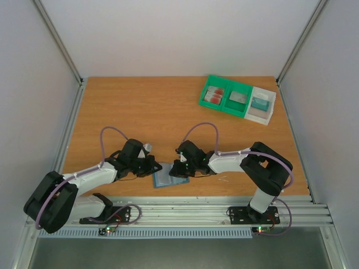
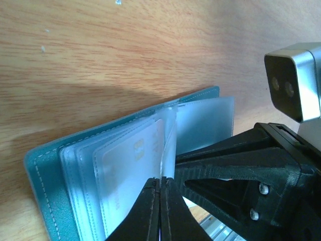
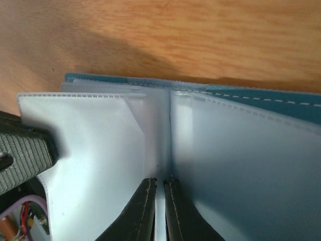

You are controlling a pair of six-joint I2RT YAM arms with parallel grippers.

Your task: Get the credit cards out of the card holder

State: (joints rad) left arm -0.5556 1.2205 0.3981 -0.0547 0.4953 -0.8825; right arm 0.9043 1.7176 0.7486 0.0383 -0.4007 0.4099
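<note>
The blue-grey card holder [image 1: 166,178] lies open on the table between both grippers, its clear inner sleeves fanned up. A pale credit card [image 2: 131,159] with a gold chip shows through one sleeve. My left gripper [image 2: 161,179] is shut on the edge of an upright clear sleeve [image 2: 169,150]. From the opposite side my right gripper [image 3: 159,183] is slightly open at a thin sleeve [image 3: 159,145] at the holder's fold. The right gripper's black body [image 2: 241,170] fills the right of the left wrist view. Two red cards [image 1: 215,94] lie in the green tray.
A green two-compartment tray [image 1: 226,106] stands at the back right, with a grey piece [image 1: 239,97] in its right half. Beside it is a white tray [image 1: 269,115] holding a teal piece [image 1: 259,102]. A metal rail [image 1: 185,210] runs along the near edge.
</note>
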